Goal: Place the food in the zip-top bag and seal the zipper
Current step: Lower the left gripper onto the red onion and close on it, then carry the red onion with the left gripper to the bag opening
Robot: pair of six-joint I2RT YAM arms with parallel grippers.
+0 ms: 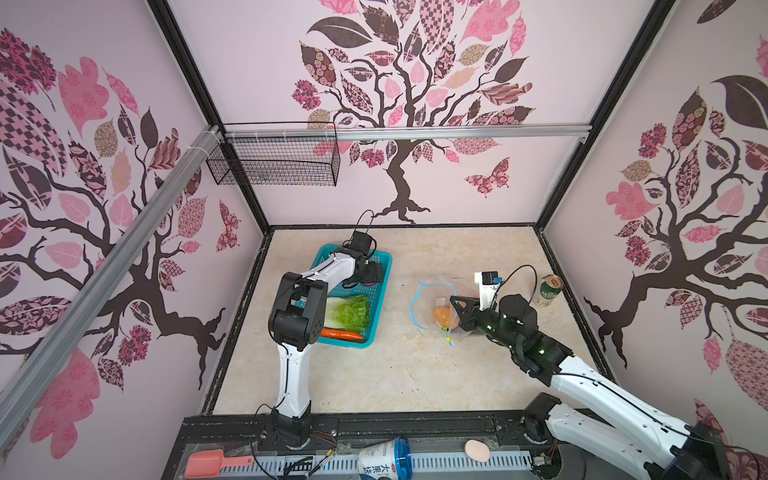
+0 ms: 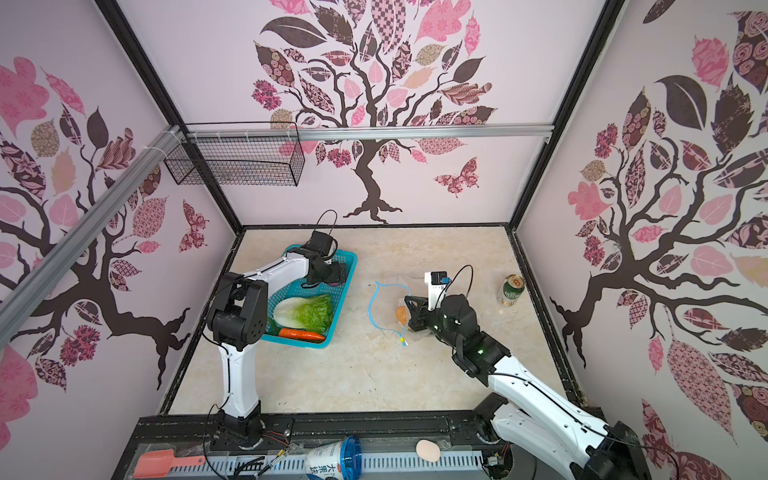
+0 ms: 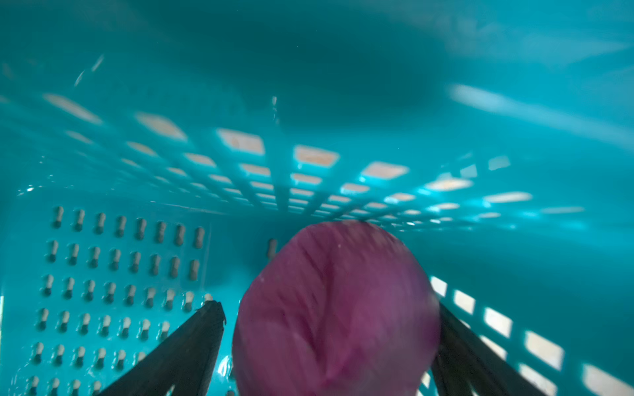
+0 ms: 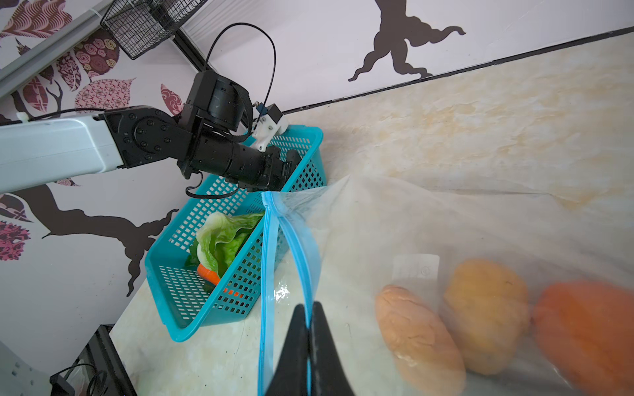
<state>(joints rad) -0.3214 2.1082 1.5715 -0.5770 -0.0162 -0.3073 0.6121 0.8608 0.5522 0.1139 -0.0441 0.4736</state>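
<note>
Onion [image 3: 338, 319] is sitting between the spread jaws of the left gripper [image 3: 329, 307], which is reaching down into the far end of the basket [image 3: 113, 274]. One finger [image 3: 192, 343] is showing a gap beside it, so nothing is being gripped yet. Lettuce [image 1: 349, 311] and a carrot [image 1: 340, 333] are lying at the near end of the basket, which is sitting toward the left edge of the tabletop [image 1: 395, 374]. The right gripper [image 4: 309, 308] is clenching the zipper [image 4: 271, 253] and holding the mouth of the bag [image 4: 446, 219] open toward the basket. The bag is lying just right of the tabletop's middle, with a bread roll, a potato and an orange-red item resting inside. The step in hand is looking like the onion's pickup. The next move is calling for the jaws to close on it, lift it clear of the basket wall and carry it across into the held-open mouth.
</note>
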